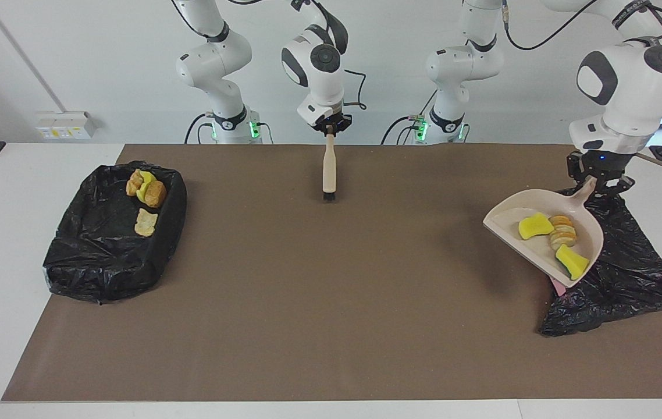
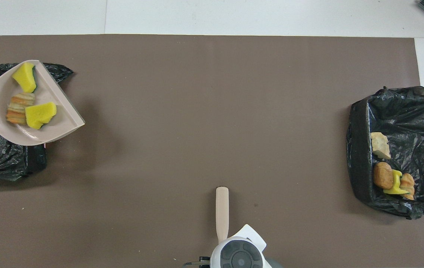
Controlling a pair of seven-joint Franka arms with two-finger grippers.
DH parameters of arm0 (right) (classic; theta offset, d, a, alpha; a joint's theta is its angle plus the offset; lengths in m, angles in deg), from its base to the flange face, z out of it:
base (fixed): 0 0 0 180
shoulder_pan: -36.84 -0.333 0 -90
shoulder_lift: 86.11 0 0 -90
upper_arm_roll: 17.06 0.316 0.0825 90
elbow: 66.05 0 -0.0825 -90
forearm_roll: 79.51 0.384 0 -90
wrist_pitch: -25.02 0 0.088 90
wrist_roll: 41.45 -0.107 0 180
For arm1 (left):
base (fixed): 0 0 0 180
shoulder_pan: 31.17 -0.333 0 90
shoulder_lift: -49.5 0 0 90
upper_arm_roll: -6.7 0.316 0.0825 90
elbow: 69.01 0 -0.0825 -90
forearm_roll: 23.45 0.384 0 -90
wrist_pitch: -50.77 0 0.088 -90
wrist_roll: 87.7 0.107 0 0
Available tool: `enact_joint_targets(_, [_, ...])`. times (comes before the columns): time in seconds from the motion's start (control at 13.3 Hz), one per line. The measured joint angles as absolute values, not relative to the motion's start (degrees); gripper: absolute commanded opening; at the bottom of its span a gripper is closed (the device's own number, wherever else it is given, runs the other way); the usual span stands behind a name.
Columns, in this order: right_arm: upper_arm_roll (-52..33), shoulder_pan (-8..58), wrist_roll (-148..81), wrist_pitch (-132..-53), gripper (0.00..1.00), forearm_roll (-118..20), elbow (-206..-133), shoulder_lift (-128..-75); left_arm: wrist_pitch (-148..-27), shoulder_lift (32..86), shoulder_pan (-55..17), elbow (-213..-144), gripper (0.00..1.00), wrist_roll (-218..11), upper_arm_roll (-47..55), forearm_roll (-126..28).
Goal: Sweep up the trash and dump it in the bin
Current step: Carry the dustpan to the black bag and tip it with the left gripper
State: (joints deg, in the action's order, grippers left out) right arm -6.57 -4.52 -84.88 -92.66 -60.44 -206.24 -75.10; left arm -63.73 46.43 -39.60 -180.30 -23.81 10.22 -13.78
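I hold the left gripper [image 1: 597, 178] up over the black bag-lined bin [image 1: 627, 273] at the left arm's end of the table. Its fingers are clamped tight on the handle of the beige dustpan [image 1: 531, 247]. The pan hangs below and to the side of the gripper, tilted, with its open edge toward the middle of the brown mat [image 1: 331, 302] and its body partly over the bin's edge.

Three pieces of trash lie in the pan below the left gripper: a yellow sponge piece [image 1: 536, 226], a striped orange-brown bread-like lump [image 1: 561, 231], and a second yellow sponge piece [image 1: 572, 262] with a dark green edge. In the overhead view these three show at [image 2: 40, 114], [image 2: 19, 107] and [image 2: 25, 76], packed close together against the pan's rounded wall.

I hold the right gripper [image 1: 330, 130] over the mat near the robots' edge, midway along the table. Its fingers are closed on the top of the beige brush [image 1: 328, 169], which hangs straight down from it, bristles lowest.

Well apart from both grippers, at the right arm's end of the table, a second black-lined bin [image 1: 110, 244] holds more scraps [image 1: 146, 189]: brown lumps, a yellow-green piece and a pale chunk [image 1: 146, 223].
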Motion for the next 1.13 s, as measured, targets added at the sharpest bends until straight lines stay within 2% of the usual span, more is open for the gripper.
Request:
enact_joint_targets(0.23, [-6.57,-5.22,-86.19,-93.64,0.0,-63.3,-208.42,-74.69,-67.28,48.46,-47.18,-177.69,0.0,-9.04,10.24,-13.94])
enact_joint_targets(0.45, [-6.57,-5.24,-86.96,-97.88,0.0,-63.67,-210.36,-74.61,-69.01,54.47,-52.86,-170.37,0.0,4.8,10.34,-12.67])
enact_joint_targets(0.6, [-6.57,-5.31,-87.13,-98.24,0.0,-63.71,-210.51,-74.61,-69.6,57.61,-53.31,-166.77,0.0,5.98,10.2,-5.72])
enact_joint_targets(0.83, [-6.57,-6.14,-87.15,-99.08,0.0,-63.75,-210.79,-74.61,-70.17,59.09,-52.42,-165.79,0.0,5.98,9.29,5.36])
enact_joint_targets(0.9, [-6.58,-6.31,-87.16,-99.21,0.31,-63.85,-210.88,-74.62,-70.18,59.43,-51.34,-165.79,0.0,5.98,9.14,9.02])
enact_joint_targets(0.98, [-6.58,-6.33,-87.16,-99.23,0.69,-63.99,-210.89,-74.64,-70.18,59.65,-50.05,-165.79,0.0,5.96,9.07,12.43])
enact_joint_targets(1.05, [-6.58,-6.33,-87.16,-99.25,1.0,-64.05,-210.88,-74.81,-70.09,59.82,-48.97,-165.77,0.0,5.89,9.03,15.41])
enact_joint_targets(1.13, [-6.6,-6.3,-87.16,-99.37,1.0,-64.11,-210.75,-75.07,-69.94,60.06,-48.14,-165.77,0.0,5.9,9.04,18.53])
